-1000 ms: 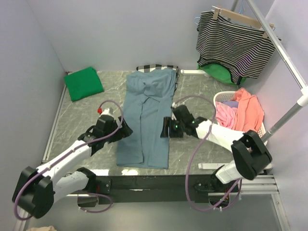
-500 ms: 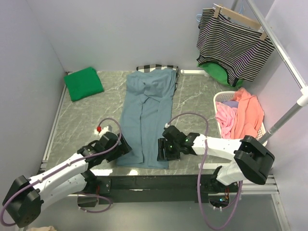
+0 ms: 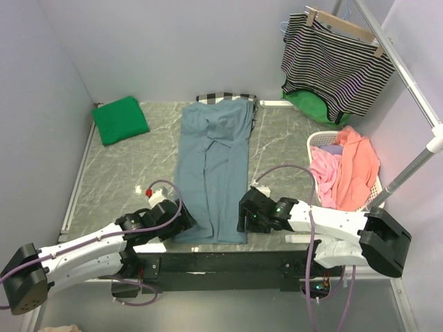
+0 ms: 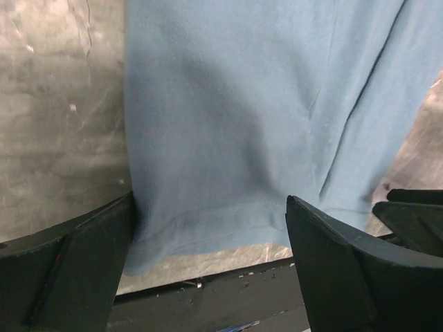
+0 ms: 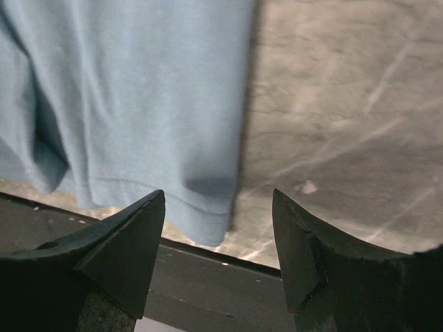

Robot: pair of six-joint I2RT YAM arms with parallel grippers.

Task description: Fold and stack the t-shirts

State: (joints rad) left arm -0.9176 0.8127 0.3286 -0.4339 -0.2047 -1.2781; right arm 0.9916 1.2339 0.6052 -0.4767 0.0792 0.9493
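The slate-blue t-shirt lies flat as a long narrow strip running from the back of the table to its near edge. Folded at the back left is the green t-shirt. My left gripper is low at the blue shirt's near-left hem corner, open. In the left wrist view the hem lies between the wide-apart fingers. My right gripper is at the near-right hem corner, open. That corner shows between its fingers, untouched.
A checked cloth peeks out behind the blue shirt. A striped top hangs on a rail at the back right, green cloth below it. A white basket of pink and orange clothes stands right. A black front rail borders the table.
Both arms have drawn back along the blue shirt's sides, from its middle down to the near hem corners. Both grippers stay open; the shirt's near end has shifted slightly to the right.
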